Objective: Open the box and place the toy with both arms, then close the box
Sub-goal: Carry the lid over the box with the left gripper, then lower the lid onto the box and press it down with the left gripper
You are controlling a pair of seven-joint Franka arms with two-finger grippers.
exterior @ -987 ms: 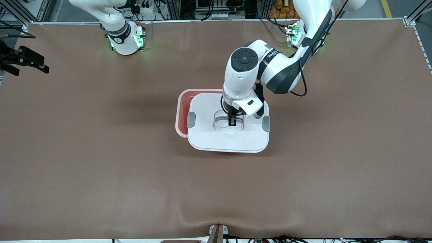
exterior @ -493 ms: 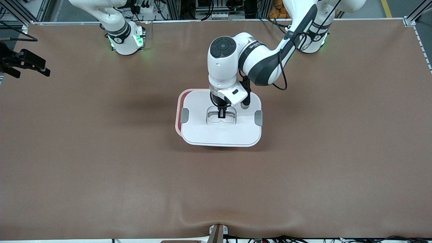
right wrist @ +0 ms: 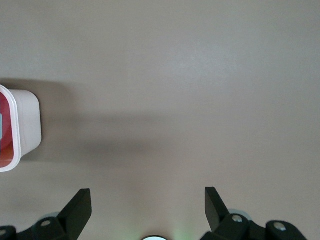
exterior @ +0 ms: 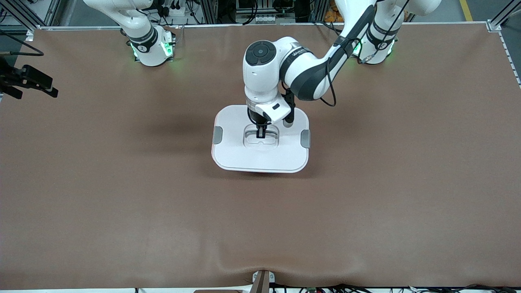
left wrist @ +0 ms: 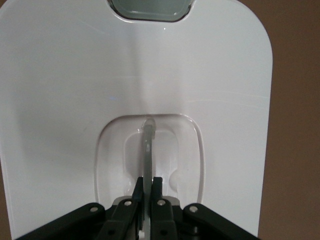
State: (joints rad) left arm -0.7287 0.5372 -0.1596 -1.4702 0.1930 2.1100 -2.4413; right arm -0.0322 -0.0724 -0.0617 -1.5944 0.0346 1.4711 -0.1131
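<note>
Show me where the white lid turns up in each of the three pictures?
Front view: the lid lies mid-table, over the box, held by the left end effector.
Left wrist view: lid fills most of the picture.
Right wrist view: not clearly in it; only a box corner at the edge.
Shared landmark: the brown table.

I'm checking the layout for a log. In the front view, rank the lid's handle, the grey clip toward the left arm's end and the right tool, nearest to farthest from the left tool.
1. Handle: clamped in the left tool, mid-lid.
2. Grey clip: on the lid's edge.
3. Right tool: open, over the table's right-arm end, waiting.
</note>
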